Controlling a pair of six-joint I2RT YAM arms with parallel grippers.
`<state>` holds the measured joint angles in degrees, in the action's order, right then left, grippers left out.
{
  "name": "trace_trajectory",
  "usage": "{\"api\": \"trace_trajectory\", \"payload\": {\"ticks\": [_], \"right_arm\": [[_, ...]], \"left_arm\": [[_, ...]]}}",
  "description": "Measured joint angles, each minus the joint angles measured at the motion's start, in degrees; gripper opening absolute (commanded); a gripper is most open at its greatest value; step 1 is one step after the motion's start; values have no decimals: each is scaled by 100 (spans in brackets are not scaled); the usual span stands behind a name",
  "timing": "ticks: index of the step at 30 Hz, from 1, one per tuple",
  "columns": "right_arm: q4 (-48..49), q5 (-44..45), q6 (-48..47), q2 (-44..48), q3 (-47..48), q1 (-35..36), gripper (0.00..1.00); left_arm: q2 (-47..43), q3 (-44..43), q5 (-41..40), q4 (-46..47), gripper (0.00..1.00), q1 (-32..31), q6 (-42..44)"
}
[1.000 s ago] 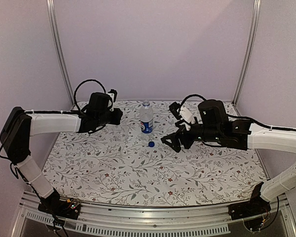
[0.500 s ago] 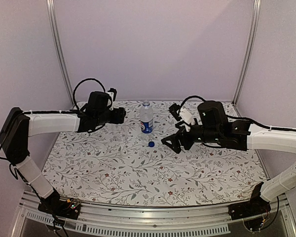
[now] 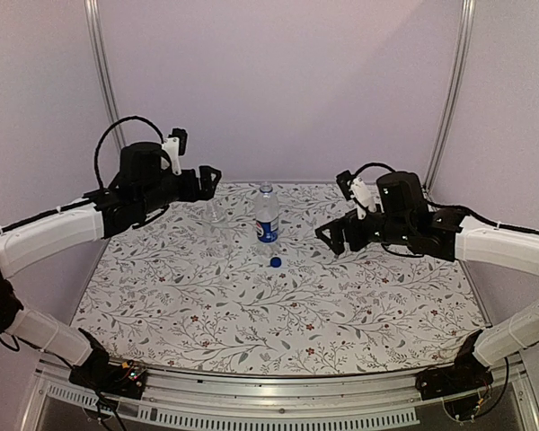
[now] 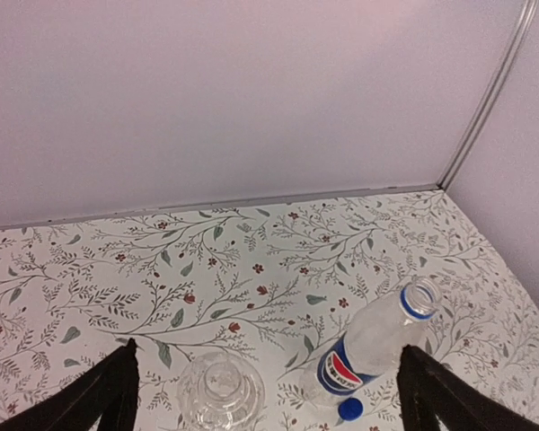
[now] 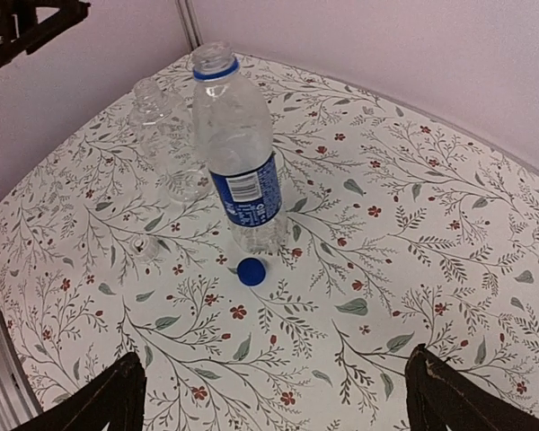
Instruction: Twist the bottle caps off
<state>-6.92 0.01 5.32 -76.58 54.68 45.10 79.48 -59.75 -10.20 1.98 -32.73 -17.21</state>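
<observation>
The taller bottle (image 3: 267, 216) with its blue-and-white label stands upright at mid-table, its mouth open (image 5: 214, 58). The blue cap (image 3: 276, 262) lies on the cloth just in front of it (image 5: 250, 270). Left of it stands the shorter clear bottle (image 3: 217, 223) (image 5: 166, 135). A pale cap (image 5: 144, 247) lies on the cloth in front of that bottle. My left gripper (image 3: 206, 180) hangs open above and left of the clear bottle (image 4: 220, 391), holding nothing. My right gripper (image 3: 334, 240) is open to the right of the bottles, empty.
The flowered tablecloth (image 3: 278, 314) covers the table. Pale walls and two metal corner posts (image 3: 449, 99) close in the back and sides. The cloth's back edge (image 4: 251, 199) runs along the wall.
My left gripper has opened, let go of the clear bottle and risen up and to the left. The right gripper has drawn back to the right, away from the blue cap.
</observation>
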Motion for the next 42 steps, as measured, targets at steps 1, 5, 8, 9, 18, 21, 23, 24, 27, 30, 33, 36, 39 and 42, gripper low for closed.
{"api": "trace_trajectory", "payload": {"ticks": [1, 5, 8, 9, 18, 21, 23, 24, 27, 30, 33, 36, 39, 42], "right_arm": [[-39, 15, 72, 28, 0, -138, 99], [-299, 240, 334, 162, 59, -586, 99], [-507, 439, 468, 240, 229, -820, 99], [-562, 492, 514, 293, 291, -907, 99], [-763, 1200, 393, 1213, 400, -1213, 99], [-774, 1412, 223, 1600, 389, -1213, 99], [-686, 1473, 120, 1875, 317, -1213, 99], [-645, 1478, 81, 1993, 258, -1213, 99], [-533, 1478, -46, 2295, 33, -1213, 99], [-498, 1484, -157, 2374, -103, -1213, 99], [-472, 1482, -203, 2371, -166, -1213, 99], [-446, 1482, -238, 2371, -199, -1213, 99], [-413, 1484, -256, 2361, -236, -1213, 99], [-407, 1486, -258, 2310, -262, -1213, 99]], "left_arm": [[-138, 2, 70, -52, 100, 20, -17], [-693, 55, 328, -289, 100, 181, -68], [-1038, 68, 603, -476, 100, 398, -103], [-1132, 68, 710, -531, 100, 490, -105], [-1873, 109, 1058, -1049, 100, 1034, 267], [-2286, 282, 887, -1019, 100, 1040, 485], [-2564, 474, 772, -955, 100, 1043, 623], [-2667, 562, 728, -933, 100, 1043, 675], [-2935, 918, 610, -767, 100, 1047, 802], [-3128, 1257, 501, -678, 100, 1047, 901], [-3191, 1394, 433, -645, 100, 1051, 960], [-3191, 1397, 363, -560, 100, 1051, 1012], [-3187, 1397, 317, -544, 100, 1051, 1040], [-3187, 1397, 289, -542, 100, 1051, 1060]]}}
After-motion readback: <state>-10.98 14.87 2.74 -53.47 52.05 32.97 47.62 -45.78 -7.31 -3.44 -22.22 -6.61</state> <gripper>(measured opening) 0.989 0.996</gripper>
